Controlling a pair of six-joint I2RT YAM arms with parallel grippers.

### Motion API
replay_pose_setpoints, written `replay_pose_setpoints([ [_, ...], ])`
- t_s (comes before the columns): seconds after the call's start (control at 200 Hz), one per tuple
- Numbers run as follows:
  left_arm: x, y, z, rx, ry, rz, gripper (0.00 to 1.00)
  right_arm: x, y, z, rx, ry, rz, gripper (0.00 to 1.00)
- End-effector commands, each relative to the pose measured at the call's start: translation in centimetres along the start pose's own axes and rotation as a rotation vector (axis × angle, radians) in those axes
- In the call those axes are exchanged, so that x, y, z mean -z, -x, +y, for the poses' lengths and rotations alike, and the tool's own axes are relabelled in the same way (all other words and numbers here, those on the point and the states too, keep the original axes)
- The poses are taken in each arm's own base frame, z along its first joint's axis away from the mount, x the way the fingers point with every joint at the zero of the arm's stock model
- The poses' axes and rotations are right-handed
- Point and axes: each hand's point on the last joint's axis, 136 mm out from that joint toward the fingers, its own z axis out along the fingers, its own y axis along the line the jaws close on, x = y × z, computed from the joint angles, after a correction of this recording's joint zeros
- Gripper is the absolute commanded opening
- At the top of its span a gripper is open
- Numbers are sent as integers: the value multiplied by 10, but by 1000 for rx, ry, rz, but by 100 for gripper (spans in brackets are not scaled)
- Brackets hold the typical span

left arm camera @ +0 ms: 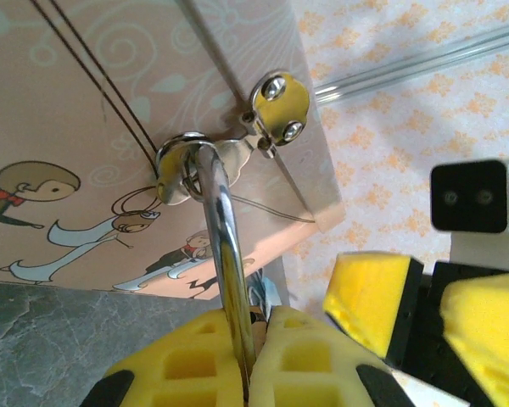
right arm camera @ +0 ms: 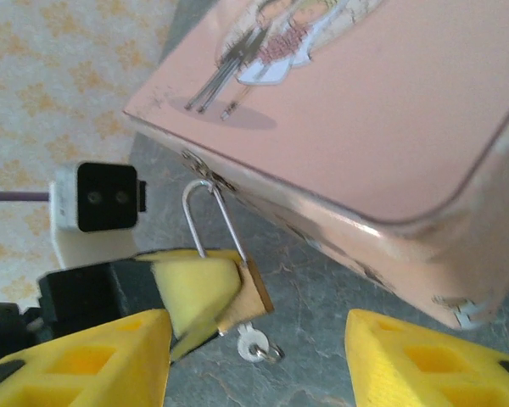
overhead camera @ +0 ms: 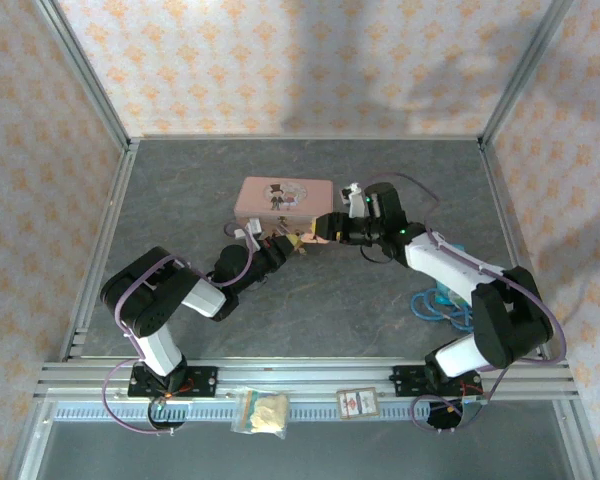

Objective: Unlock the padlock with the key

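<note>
The small brass padlock (right arm camera: 253, 292) hangs by its thin silvery shackle (right arm camera: 208, 216) from the latch ring on the front of the pink tin (overhead camera: 283, 197). My left gripper (overhead camera: 283, 243) is shut on the padlock's body, and its yellow pad (right arm camera: 195, 292) covers one side. From the left wrist, the padlock's shackle (left arm camera: 223, 237) runs up through the latch ring (left arm camera: 180, 161). The silvery key (right arm camera: 254, 346), with a small ring on it, sticks out of the padlock's underside. My right gripper (right arm camera: 259, 365) stands open short of the key, which is still ahead of its fingertips.
The pink tin (right arm camera: 365, 110) lies close behind both grippers. A tangle of blue cord (overhead camera: 440, 303) lies by the right arm. A small bag (overhead camera: 262, 411) and a card (overhead camera: 357, 403) rest on the front rail. Metal frame posts and patterned walls enclose the table.
</note>
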Motion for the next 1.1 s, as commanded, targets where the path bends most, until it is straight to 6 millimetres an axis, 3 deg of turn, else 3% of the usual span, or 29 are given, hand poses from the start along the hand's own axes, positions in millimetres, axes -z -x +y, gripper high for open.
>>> replay_pose_setpoints([
  [0.0, -5, 12, -22, 16, -57, -51, 0, -2, -1, 3, 0, -29, -58, 55],
  [0.18, -2, 10, -21, 101, -90, -73, 0, -6, -15, 2, -86, 10, -130, 52],
  [0.25, -5, 5, -11, 88, -50, -65, 0, -6, -15, -5, -112, -11, -166, 52],
  [0.345, -4, -8, 21, 68, 76, -52, 0, -5, -13, -15, -124, -51, -204, 52],
  [0.485, 3, -20, 52, 77, 177, -52, 0, -2, -9, -20, -123, -83, -229, 52],
  [0.756, 7, -70, 83, 77, 304, 111, 0, -6, -15, -25, -114, -115, -209, 52],
  [0.916, 26, -77, 101, 52, 402, 156, 0, -5, -17, -26, -100, -133, -206, 52],
  [1.021, 31, -77, 100, 21, 434, 171, 0, -5, -17, -25, -95, -133, -207, 52],
  [1.096, 31, -73, 97, 5, 437, 166, 22, -6, -18, -24, -89, -131, -201, 52],
])
